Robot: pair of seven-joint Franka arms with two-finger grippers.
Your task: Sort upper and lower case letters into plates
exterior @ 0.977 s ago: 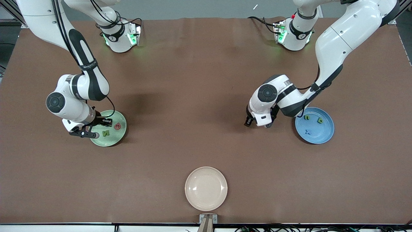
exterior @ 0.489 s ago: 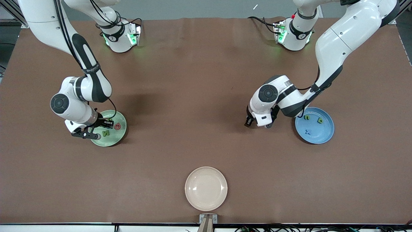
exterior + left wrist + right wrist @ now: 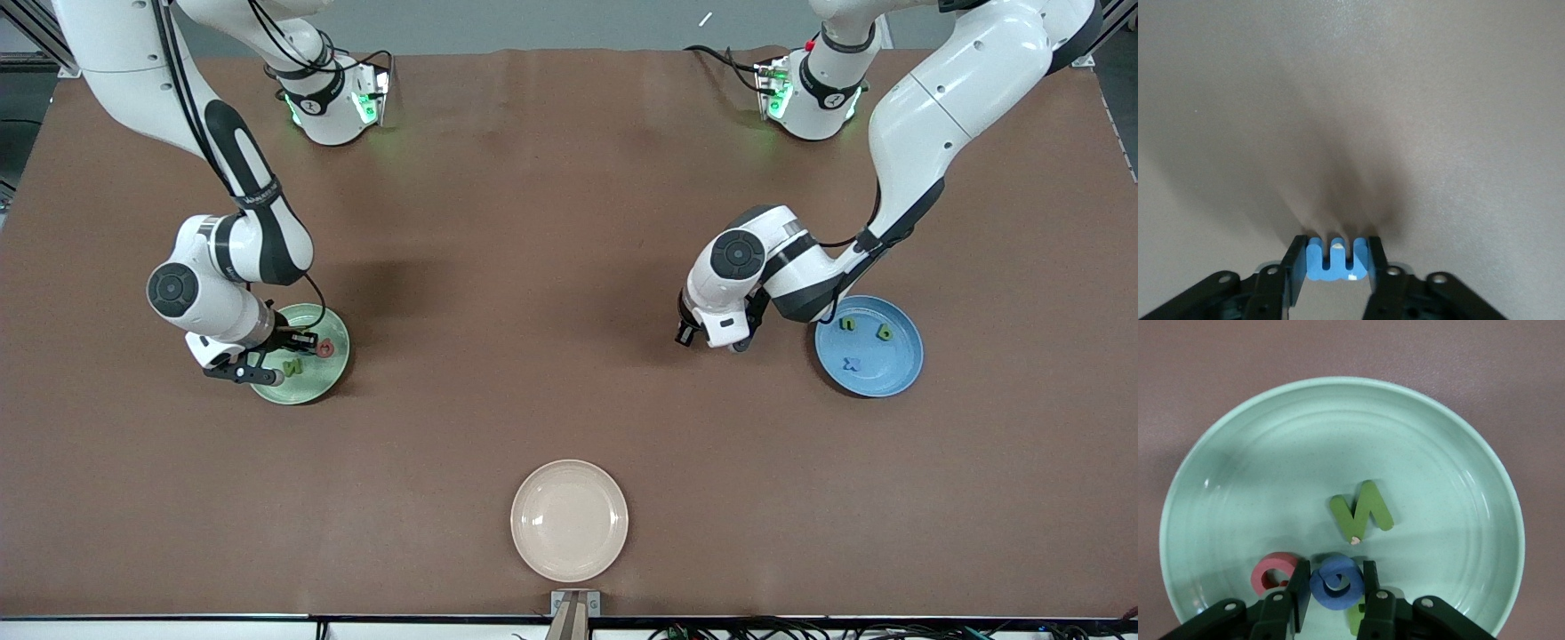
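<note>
The left hand (image 3: 1336,267) is low over the bare brown surface (image 3: 551,267), between the table's middle and the mid-blue round plate (image 3: 889,373), and its fingers pinch a blue foam letter with three prongs (image 3: 1337,259), most likely a lower-case m. That plate, toward the left arm's end of the table, already carries two small green letters (image 3: 867,328) and a blue x-shaped letter (image 3: 852,363). The right hand (image 3: 1333,600) hangs over the pale mint-green round plate (image 3: 1271,467) at the right arm's end, pinching a round blue foam letter (image 3: 1335,581) just above the dish, where a green foam N (image 3: 1361,510) and a red round letter (image 3: 1275,572) lie. A cream-white round plate (image 3: 569,520) sits nearest the front camera with nothing on it. Only the right arm seems to be at the placing stage: the right hand need only spread its fingers and let the letter drop, while the left must lift its letter and carry it over the blue plate first.
</note>
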